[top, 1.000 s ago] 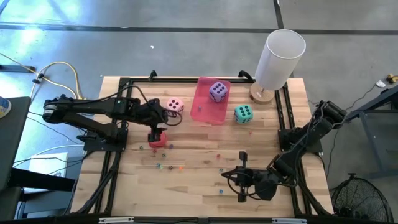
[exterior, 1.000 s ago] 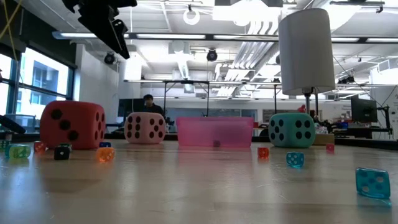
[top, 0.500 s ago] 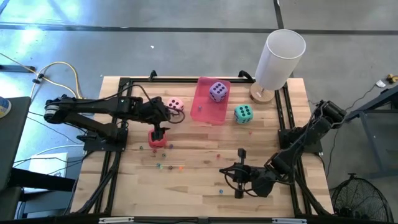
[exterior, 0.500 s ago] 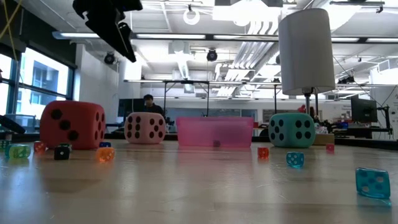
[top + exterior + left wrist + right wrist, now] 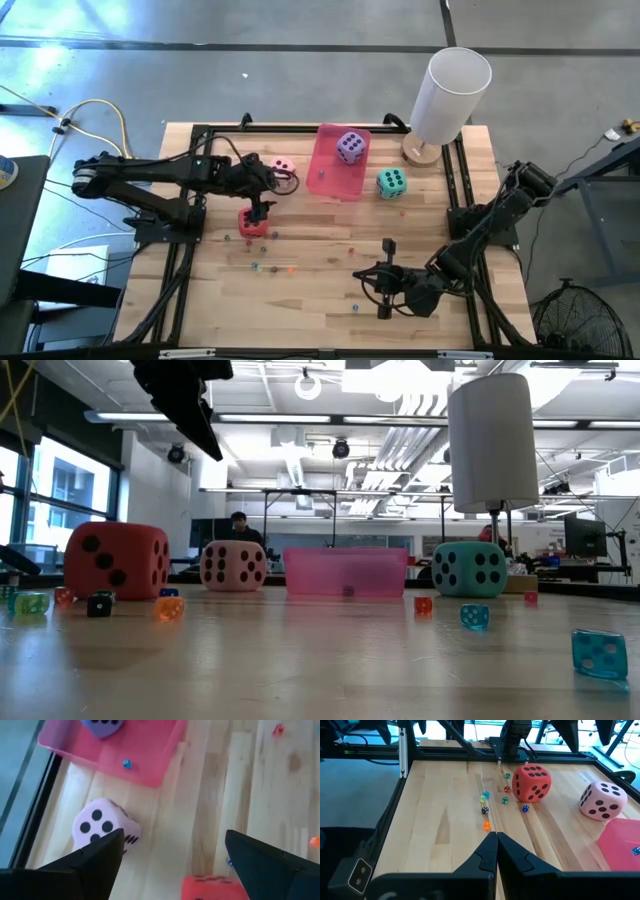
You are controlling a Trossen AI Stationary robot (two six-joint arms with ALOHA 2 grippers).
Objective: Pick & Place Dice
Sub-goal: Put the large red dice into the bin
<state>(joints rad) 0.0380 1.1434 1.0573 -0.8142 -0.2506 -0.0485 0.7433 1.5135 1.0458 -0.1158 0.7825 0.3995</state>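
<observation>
Done: purple die (image 5: pixel 349 146) lies in the pink tray (image 5: pixel 330 183); a tiny blue bead (image 5: pixel 127 764) is in the tray too.
Left: red die (image 5: pixel 252 222), pink die (image 5: pixel 283 168) and teal die (image 5: pixel 391 182) all sit on the surface (image 5: pixel 320 270), outside the tray. Judged about a quarter through.
Red die: nearest the left arm, on the surface, with small beads (image 5: pixel 485 810) scattered near it.
Pink die: just beside the tray's left side, not touching it.
Teal die: just off the tray's right side, near the white cylinder (image 5: pixel 450 90).
Look: soft-looking cubes with rounded corners and dark pips, all sitting flat.
Left claw (image 5: pixel 262 196): fingers apart, empty, raised above the surface between the red and pink dice.
Right claw (image 5: pixel 387 248): fingers together, empty, parked raised above the surface's near right, well apart from the dice.
Step in hand: probably lining up on the pink or red die; which one I cannot tell.
</observation>
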